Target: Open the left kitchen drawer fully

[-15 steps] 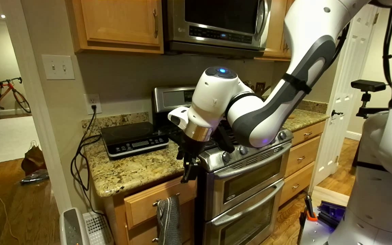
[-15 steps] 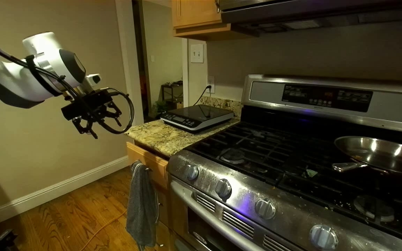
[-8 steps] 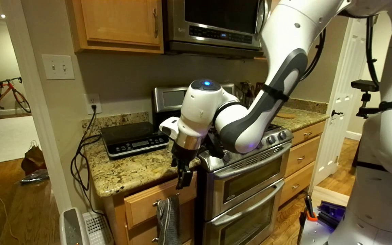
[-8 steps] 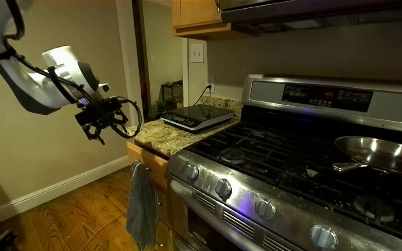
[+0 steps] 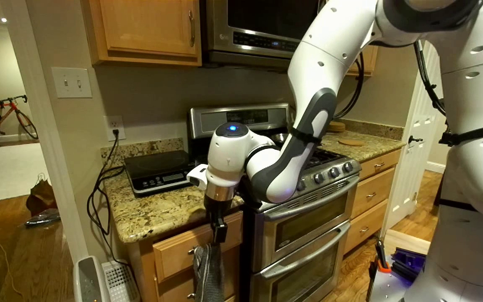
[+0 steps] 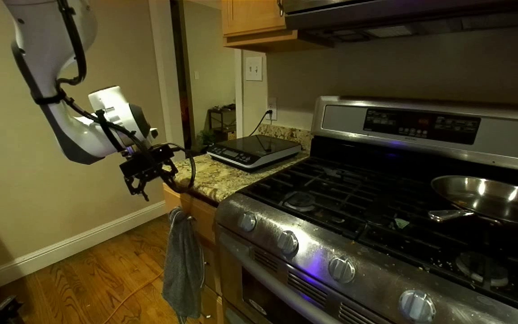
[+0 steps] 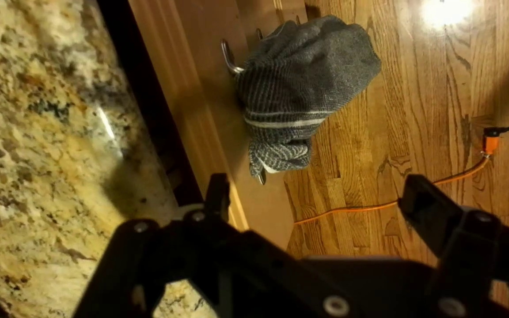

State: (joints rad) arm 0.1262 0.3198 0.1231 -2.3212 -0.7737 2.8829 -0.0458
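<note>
The left kitchen drawer (image 5: 174,258) has a honey-coloured front panel under the granite counter. It stands slightly open, with a dark gap behind its front in the wrist view (image 7: 184,101). Its inside is hidden in shadow. A grey towel (image 7: 307,75) hangs over its metal handle (image 7: 229,58) and covers the handle's middle. In both exterior views the towel (image 6: 185,265) hangs down the front. My gripper (image 7: 316,190) is open and empty. It is above and in front of the drawer, apart from the handle. The gripper also shows in an exterior view (image 6: 160,189).
The granite counter edge (image 7: 117,132) lies close beside the gripper. An induction cooktop (image 5: 159,172) stands on the counter. The steel oven (image 5: 304,226) with its knobs is right beside the drawer. An orange cord (image 7: 347,210) lies on the wooden floor.
The arm has moved down and toward the drawer, leftward in one exterior view and rightward in the other. The gripper is now lower, near the towel. The drawer and towel have not moved.
</note>
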